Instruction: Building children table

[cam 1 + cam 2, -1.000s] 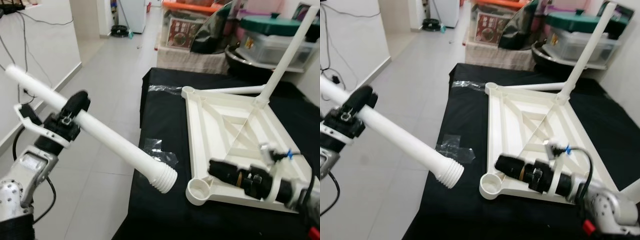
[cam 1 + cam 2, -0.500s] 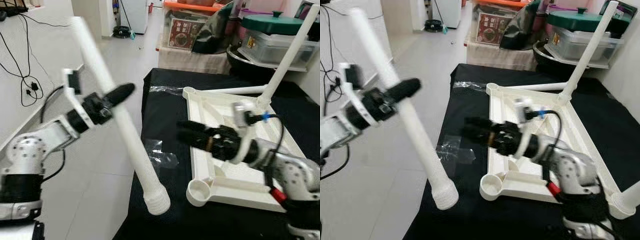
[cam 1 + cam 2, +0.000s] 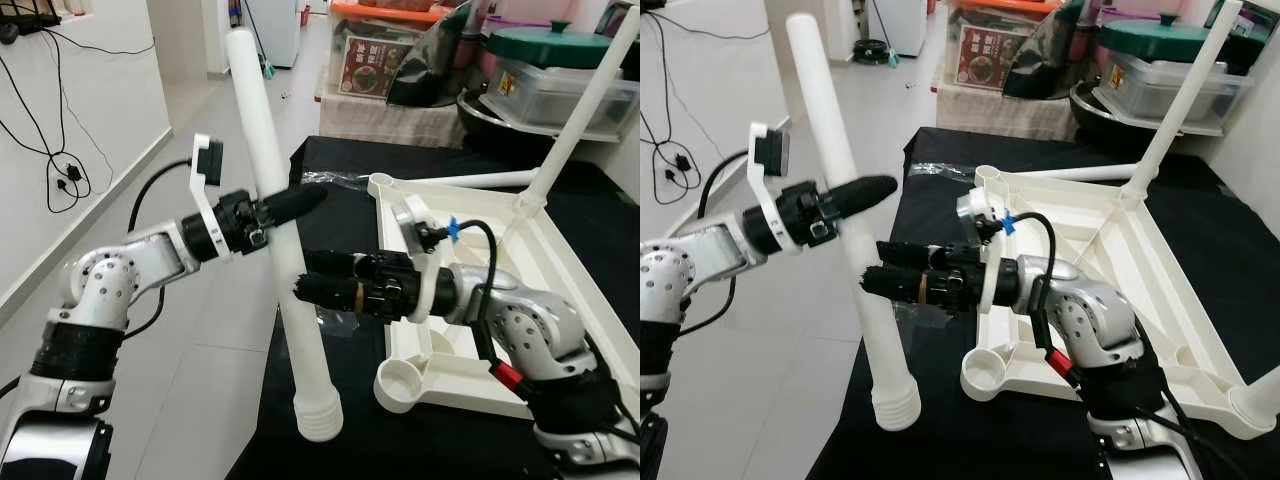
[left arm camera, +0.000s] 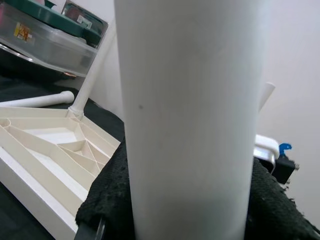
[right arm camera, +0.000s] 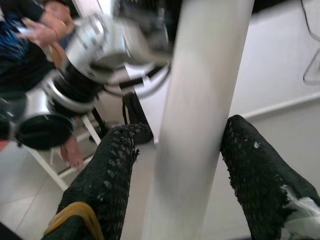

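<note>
A long white table leg point(image 3: 255, 110) stands nearly upright beside the black-covered table, its threaded end point(image 3: 320, 420) pointing down. My left gripper point(image 3: 305, 200) is shut on the leg's middle. My right gripper point(image 3: 300, 288) reaches in from the table side just below it. In the right wrist view its fingers point(image 5: 105, 175) straddle the leg point(image 5: 195, 125), open, with a gap on one side. The white tabletop point(image 3: 480, 260) lies upside down. One leg point(image 3: 575, 120) stands in its far corner and the near corner socket point(image 3: 402, 382) is empty.
A loose white leg point(image 3: 470, 180) lies along the tabletop's far edge. Clear plastic wrap point(image 3: 325, 180) lies on the black cloth point(image 3: 330, 240). Storage boxes with a green lid point(image 3: 545, 50) crowd the back right. A tiled floor point(image 3: 200, 130) lies to the left. A person point(image 5: 30, 30) is seated behind me.
My left arm has swung the leg from near horizontal to almost upright, threaded end down. My right gripper left the tabletop and moved left to straddle the leg.
</note>
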